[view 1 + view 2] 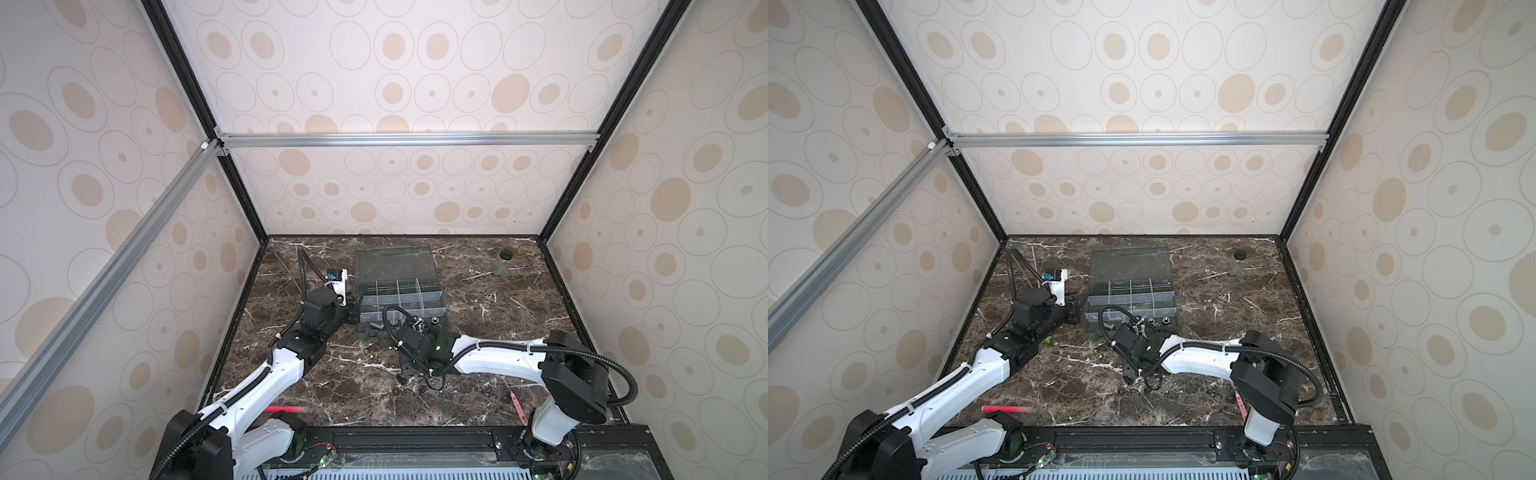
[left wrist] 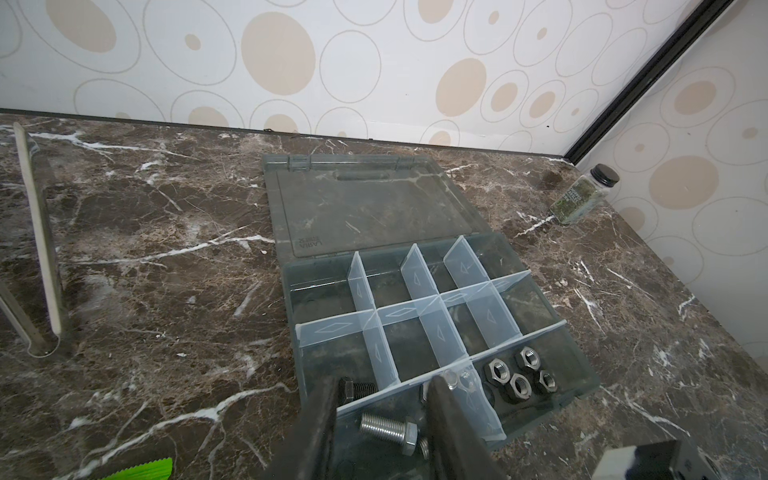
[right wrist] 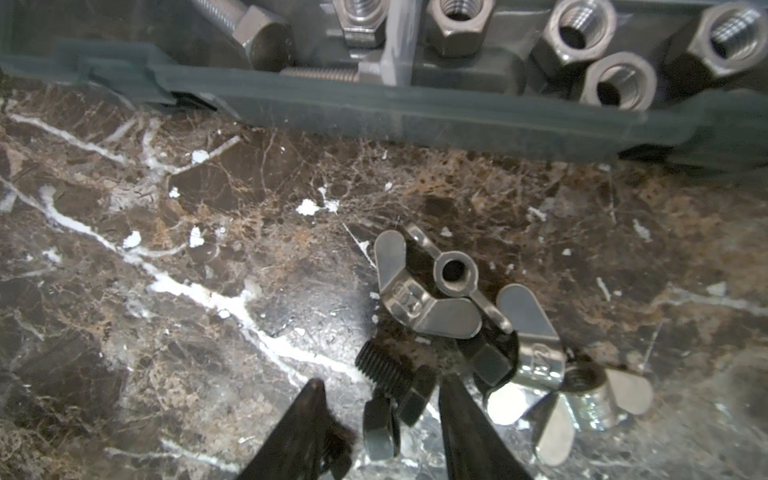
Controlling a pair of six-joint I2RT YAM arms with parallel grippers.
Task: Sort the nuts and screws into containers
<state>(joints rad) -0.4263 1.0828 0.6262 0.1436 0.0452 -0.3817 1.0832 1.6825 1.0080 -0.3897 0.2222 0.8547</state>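
Clear hinged plastic lid (image 2: 374, 208) of the grey organizer box: moulded lettering near one corner, seen reversed, appears to read "VARIA". The smaller line beneath is illegible.

Small glass jar with black cap (image 2: 582, 199): green label, print illegible.

Silver metal wing nut (image 3: 428, 291): stamped mark between the wings, unreadable.

Second silver wing nut (image 3: 536, 353): stamped figure, possibly "2".

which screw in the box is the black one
The screw showing beside the left fingers, partly hidden, with a dark hex head and dark threads. It lies across a translucent divider from the shiny silver screws.
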